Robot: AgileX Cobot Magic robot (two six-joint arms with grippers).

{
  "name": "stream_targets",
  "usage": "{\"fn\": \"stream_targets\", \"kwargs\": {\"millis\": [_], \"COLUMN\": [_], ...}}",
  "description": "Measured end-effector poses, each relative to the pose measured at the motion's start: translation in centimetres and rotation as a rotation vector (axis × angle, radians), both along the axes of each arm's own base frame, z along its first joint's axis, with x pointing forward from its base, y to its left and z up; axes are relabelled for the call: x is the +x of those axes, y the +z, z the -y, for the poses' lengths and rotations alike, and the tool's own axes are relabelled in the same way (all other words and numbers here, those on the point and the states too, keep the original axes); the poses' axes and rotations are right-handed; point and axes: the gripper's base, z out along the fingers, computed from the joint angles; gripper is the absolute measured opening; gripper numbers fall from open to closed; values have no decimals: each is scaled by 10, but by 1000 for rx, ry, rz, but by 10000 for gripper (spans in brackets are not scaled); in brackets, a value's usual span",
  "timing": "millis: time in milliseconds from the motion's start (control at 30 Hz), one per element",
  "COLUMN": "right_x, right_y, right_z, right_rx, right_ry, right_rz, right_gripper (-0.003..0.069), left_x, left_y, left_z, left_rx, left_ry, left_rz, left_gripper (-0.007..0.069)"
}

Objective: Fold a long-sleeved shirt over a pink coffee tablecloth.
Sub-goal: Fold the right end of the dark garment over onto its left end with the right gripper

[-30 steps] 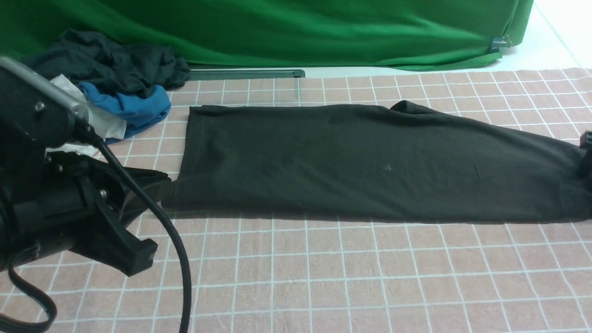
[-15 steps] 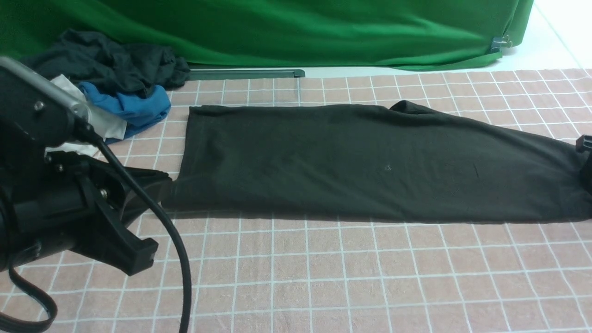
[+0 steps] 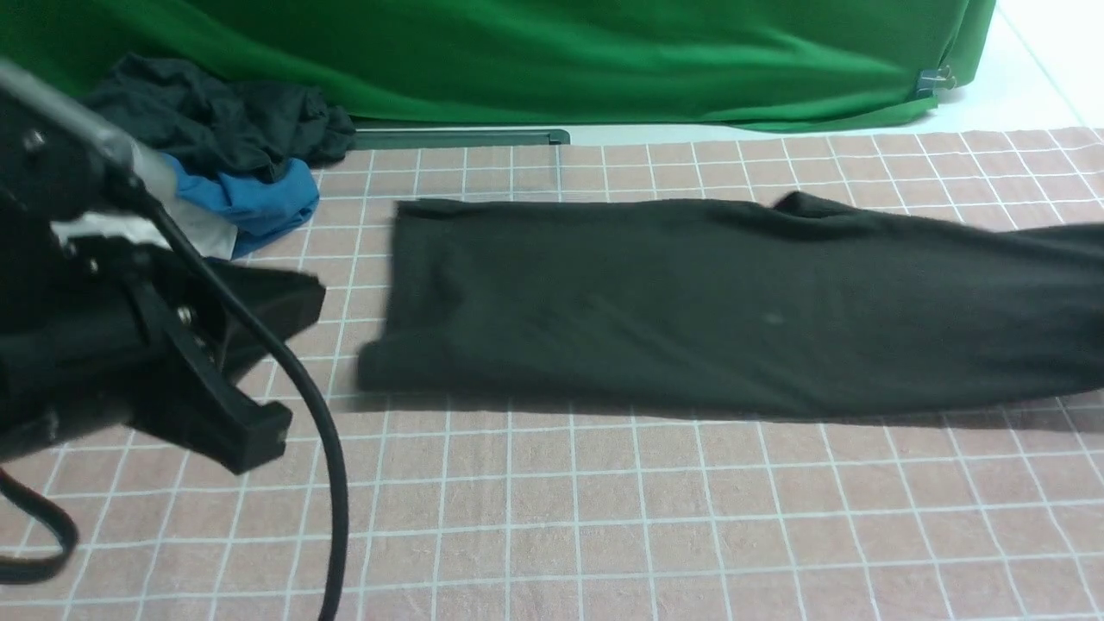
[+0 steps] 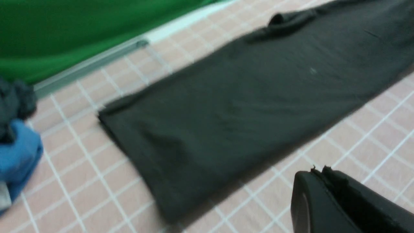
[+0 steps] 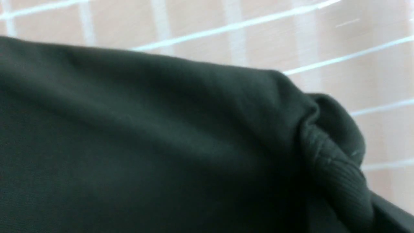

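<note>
Long-sleeved shirt (image 3: 690,310) stretches rightward over pink coffee tablecloth (image 3: 604,517), likely tensioned flat; left gripper (image 4: 318,171) opening unclear, right gripper unseen.

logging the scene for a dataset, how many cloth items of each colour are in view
black or dark: 2 (long-sleeved shirt, bunched dark garment)
blue: 1 (blue garment)
white: 1 (white garment)
pink: 1 (pink coffee tablecloth)
green: 1 (green cloth)
total: 6
</note>
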Motion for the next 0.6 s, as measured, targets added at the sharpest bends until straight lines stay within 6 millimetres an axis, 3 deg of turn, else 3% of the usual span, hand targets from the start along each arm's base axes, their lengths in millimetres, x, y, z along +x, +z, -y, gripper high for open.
{"fn": "stream_targets", "kwargs": {"millis": [233, 367, 400, 467, 533, 600], "right_x": [-11, -7, -6, -1, 1, 3], "right_y": [36, 56, 57, 67, 72, 82], "right_z": [-15, -64, -68, -110, -129, -162], "right_rx": [71, 245, 262, 365, 404, 455], "right_ry": [0, 147, 159, 293, 349, 440], "right_rz": [109, 209, 217, 267, 286, 321], "right_gripper": [70, 70, 70, 70, 70, 70], "left_x": [1, 2, 3, 3, 3, 3], "left_y": [5, 9, 9, 9, 9, 9], "left_z": [3, 3, 3, 3, 3, 3], "left_rx": [-15, -26, -25, -20, -20, -20], "left_ry": [-36, -27, -27, -28, -27, -27], "left_rz": [61, 101, 103, 110, 111, 111], "left_gripper": [17, 17, 17, 17, 17, 17]}}
